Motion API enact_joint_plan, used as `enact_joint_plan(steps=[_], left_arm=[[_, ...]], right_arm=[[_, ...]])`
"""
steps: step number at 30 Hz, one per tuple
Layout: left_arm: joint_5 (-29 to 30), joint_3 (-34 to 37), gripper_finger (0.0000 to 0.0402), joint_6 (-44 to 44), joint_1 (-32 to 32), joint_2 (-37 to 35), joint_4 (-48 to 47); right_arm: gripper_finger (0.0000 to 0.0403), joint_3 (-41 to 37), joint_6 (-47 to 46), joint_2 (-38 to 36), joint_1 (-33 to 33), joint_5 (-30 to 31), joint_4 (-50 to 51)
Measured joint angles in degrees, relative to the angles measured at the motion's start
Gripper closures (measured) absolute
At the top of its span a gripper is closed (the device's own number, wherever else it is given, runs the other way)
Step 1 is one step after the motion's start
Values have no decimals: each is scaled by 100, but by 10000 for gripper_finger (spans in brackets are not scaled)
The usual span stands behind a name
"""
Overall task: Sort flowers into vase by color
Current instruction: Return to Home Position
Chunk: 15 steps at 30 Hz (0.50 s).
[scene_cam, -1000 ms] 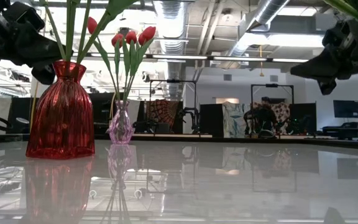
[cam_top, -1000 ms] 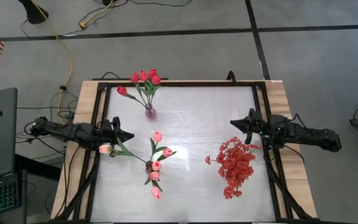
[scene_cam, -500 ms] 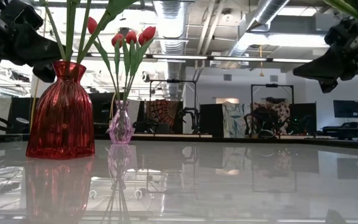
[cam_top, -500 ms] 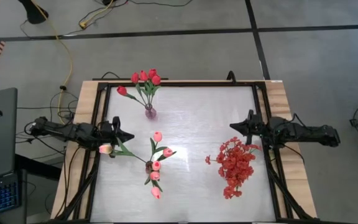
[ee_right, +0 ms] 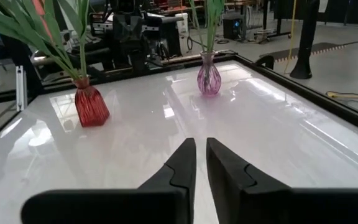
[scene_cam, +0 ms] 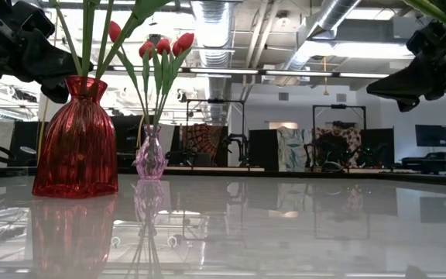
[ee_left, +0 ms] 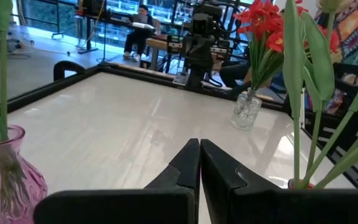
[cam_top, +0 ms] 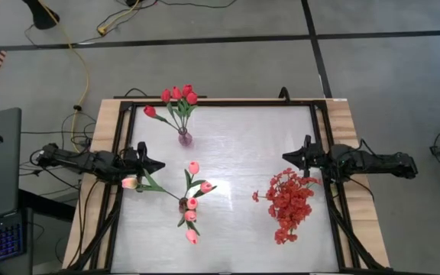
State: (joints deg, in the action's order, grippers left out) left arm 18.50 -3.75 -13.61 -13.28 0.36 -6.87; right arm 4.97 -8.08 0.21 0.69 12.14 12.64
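Both empty jaws hover well apart from the vased flowers (cam_top: 192, 200).

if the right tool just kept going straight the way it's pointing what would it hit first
Probably nothing close: the right tool points across bare table, between the red vase and the purple vase, toward the left arm.

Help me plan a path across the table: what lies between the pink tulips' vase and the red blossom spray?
Nothing: in the high view the stretch of white table between the pink tulips and the red blossom spray is bare.
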Motion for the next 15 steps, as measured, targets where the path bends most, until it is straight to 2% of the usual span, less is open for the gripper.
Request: enact_joint_plan(steps=[15], left_arm=[[17, 0, 401, -11, -2, 0, -2]], right_arm=[[333, -4, 0, 0, 0, -4, 10]])
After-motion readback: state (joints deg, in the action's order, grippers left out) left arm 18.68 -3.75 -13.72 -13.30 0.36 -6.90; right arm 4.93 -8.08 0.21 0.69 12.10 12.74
